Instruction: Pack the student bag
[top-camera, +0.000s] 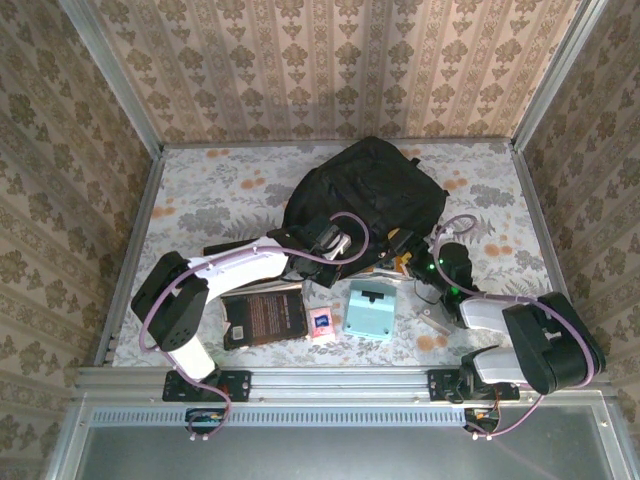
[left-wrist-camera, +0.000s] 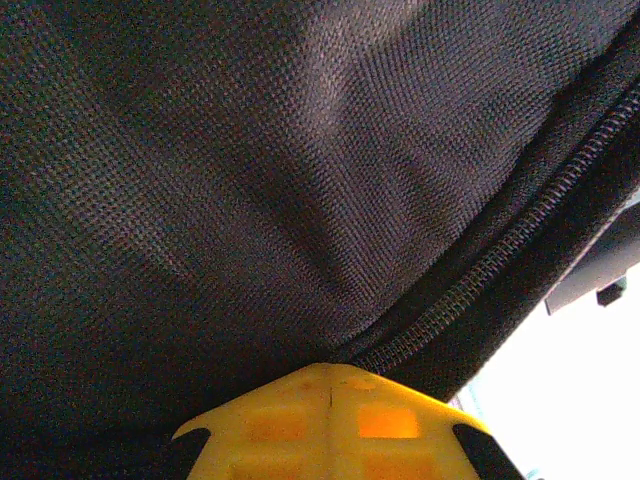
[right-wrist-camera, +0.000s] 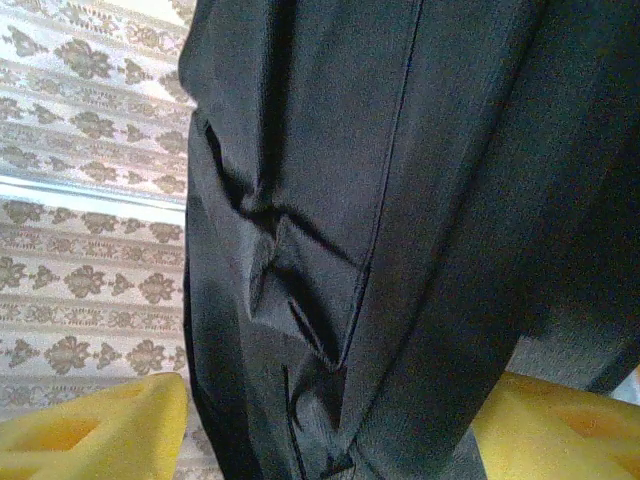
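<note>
The student bag is a large black backpack lying at the middle back of the table. My left gripper is at its near left edge. In the left wrist view its yellow fingers are shut tip to tip against the bag's woven fabric, right beside a zip, and the cloth creases toward the tips. My right gripper is at the bag's near right edge. Its yellow fingers stand wide apart, with a hanging fold of smooth black bag fabric between them.
Near the front edge lie a dark-covered book, a small pink item and a teal box. A small clear object lies by the right arm. Metal rails and patterned walls close in the table.
</note>
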